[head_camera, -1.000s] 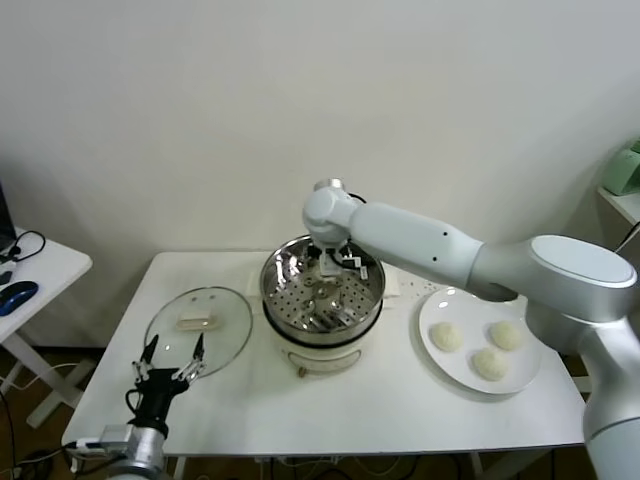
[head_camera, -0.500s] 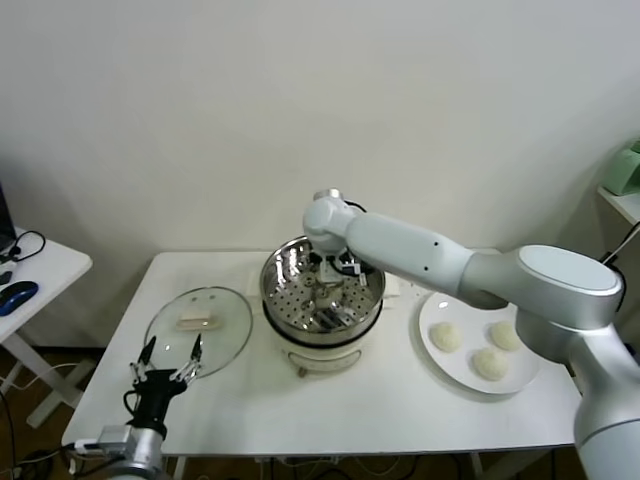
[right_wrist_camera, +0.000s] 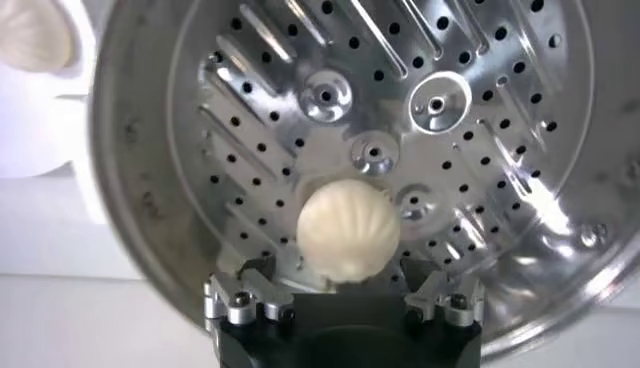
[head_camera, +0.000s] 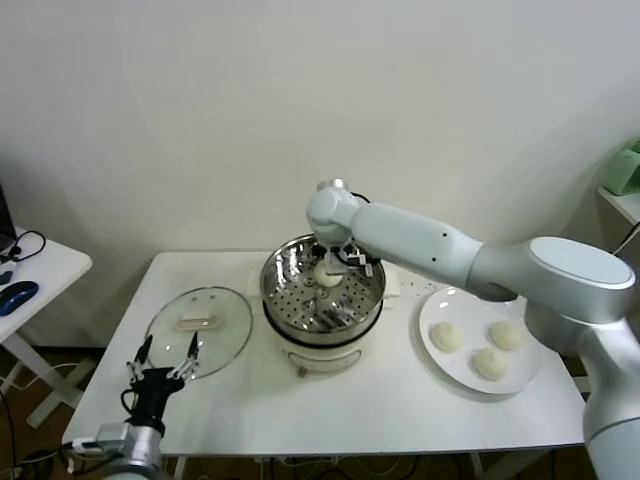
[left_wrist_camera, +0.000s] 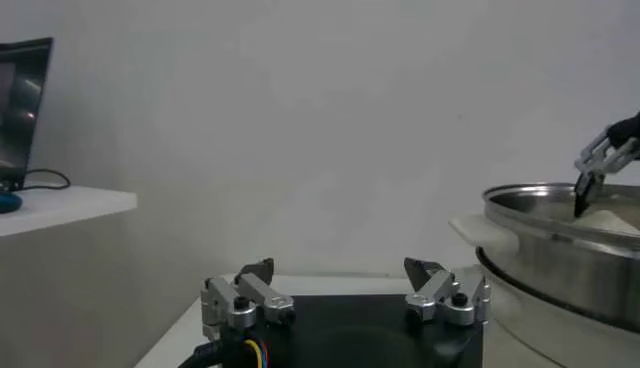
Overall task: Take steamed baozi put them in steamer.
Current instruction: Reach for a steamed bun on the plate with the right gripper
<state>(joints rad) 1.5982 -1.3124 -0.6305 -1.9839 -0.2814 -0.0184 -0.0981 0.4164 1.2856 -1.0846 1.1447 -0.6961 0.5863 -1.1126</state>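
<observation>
Now right claw (right_wrist_camera: 345, 300) released, first baozi (right_wrist_camera: 348, 229) sits in steamer (head_camera: 290, 300); left claw (left_wrist_camera: 345, 298) idle, spread. Next: fetch from plate (head_camera: 432, 345).

Cream-white bun (right_wrist_camera: 348, 236) w/ pleated ridges sits in the shiny silver steamer (right_wrist_camera: 500, 200), its floor dotted w/ dark holes & raised ribs. Pot base (head_camera: 320, 352) cream-white. Three pale buns (head_camera: 445, 337) on a plain white plate (head_camera: 430, 355). Table (head_camera: 400, 400) white; glass lid (head_camera: 225, 335) clear.

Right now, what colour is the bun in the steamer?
Cream-white baozi, clearest in the right wrist view.
</observation>
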